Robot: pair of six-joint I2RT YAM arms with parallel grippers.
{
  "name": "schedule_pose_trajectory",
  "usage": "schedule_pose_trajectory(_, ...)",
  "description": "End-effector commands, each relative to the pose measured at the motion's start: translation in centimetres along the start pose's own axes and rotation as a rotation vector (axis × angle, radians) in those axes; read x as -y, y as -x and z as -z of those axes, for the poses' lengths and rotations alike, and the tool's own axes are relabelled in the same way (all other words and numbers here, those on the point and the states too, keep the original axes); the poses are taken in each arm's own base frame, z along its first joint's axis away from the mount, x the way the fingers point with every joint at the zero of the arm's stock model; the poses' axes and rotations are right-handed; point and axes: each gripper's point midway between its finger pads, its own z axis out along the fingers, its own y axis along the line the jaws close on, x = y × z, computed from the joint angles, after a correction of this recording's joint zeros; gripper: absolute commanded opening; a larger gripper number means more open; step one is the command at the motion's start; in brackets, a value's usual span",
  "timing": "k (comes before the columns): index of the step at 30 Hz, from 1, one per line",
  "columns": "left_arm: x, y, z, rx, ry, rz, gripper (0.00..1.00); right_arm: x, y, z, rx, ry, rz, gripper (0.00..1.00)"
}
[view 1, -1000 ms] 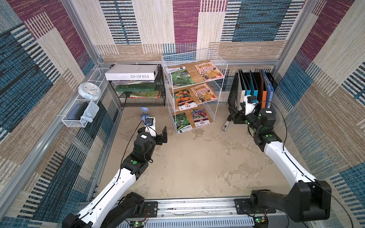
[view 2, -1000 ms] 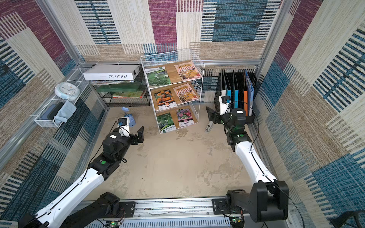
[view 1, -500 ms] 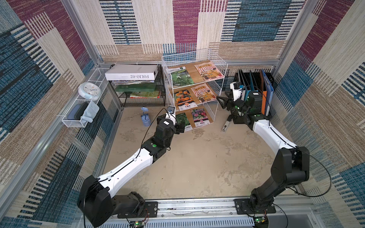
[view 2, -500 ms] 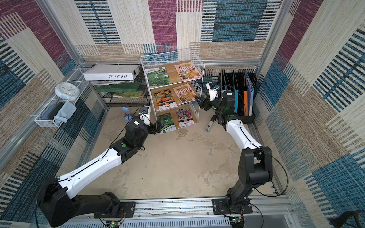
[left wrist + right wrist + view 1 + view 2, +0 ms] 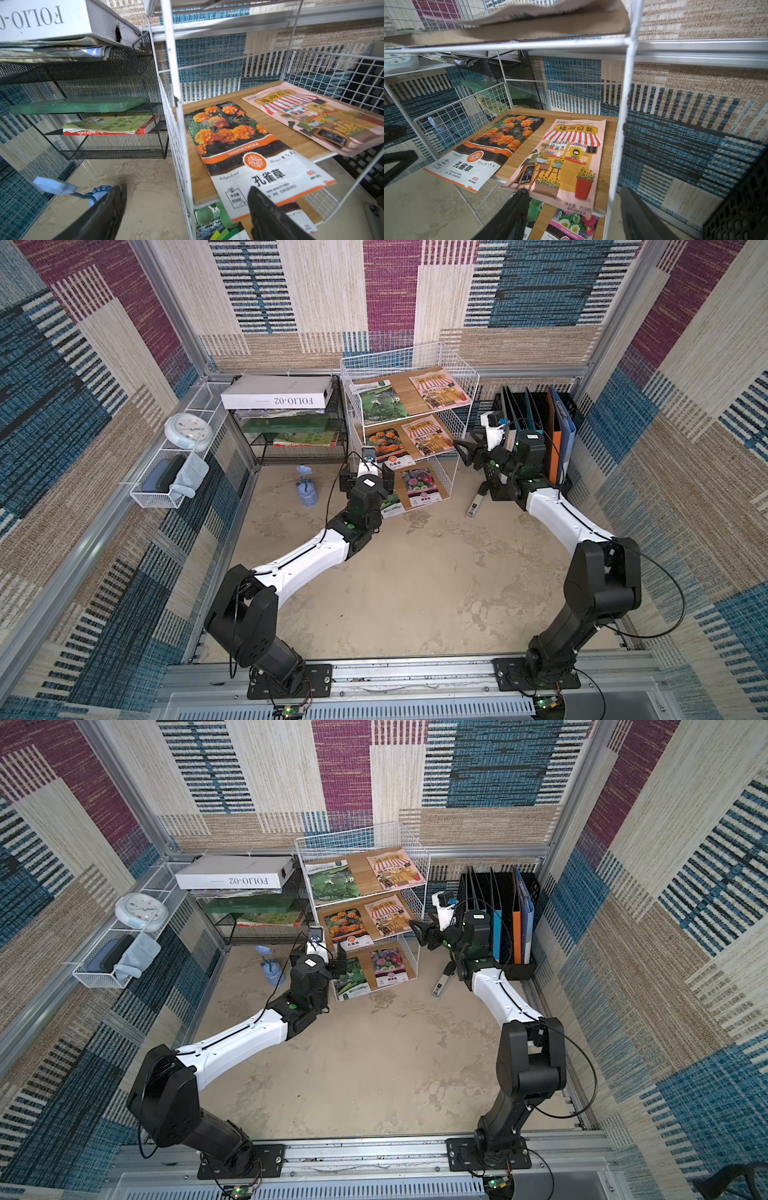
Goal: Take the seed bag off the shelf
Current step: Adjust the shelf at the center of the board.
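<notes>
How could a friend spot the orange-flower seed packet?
Find the white wire shelf by the back wall, then its middle tier. There, the marigold packet has orange blooms above a white label; its neighbour is pink with a striped awning.

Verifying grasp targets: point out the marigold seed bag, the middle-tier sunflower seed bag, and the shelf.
marigold seed bag [image 5: 255, 161], left wrist view, orange round emblem.
middle-tier sunflower seed bag [image 5: 560, 164], right wrist view, illustrated stall mid-face.
shelf [image 5: 404, 385], a top view, bare wood of top tier.
</notes>
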Motion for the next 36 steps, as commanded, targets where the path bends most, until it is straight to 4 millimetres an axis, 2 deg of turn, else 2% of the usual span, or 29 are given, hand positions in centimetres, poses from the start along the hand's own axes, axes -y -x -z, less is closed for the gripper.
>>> schedule_pose_trajectory(1,-0.8,2.0,-0.1,0.064,0.048,0.019,0.92,0.4,0.9,-0.4,0.035,-0.011,0.024,0.72)
schedule_pose_trajectory(10,-0.9,1.8,-1.2,0.045,0.089,-0.030,0.77,1.1,0.7,-1.4,0.044,-0.014,0.012,0.67)
schedule_pose_trajectory(18,-1.8,1.0,-1.9,0.012,0.140,-0.017,0.71,2.4,0.3,-3.0,0.048,-0.031,0.020,0.62)
schedule_pose_trajectory(27,-2.0,0.1,-2.6,-0.015,0.152,-0.016,0.67,3.0,-0.4,-4.7,0.090,-0.007,0.002,0.47)
schedule_pose_trajectory(36,-2.1,-0.3,-3.8,-0.033,0.167,-0.015,0.56,3.8,-0.7,-5.9,0.107,-0.008,-0.009,0.31)
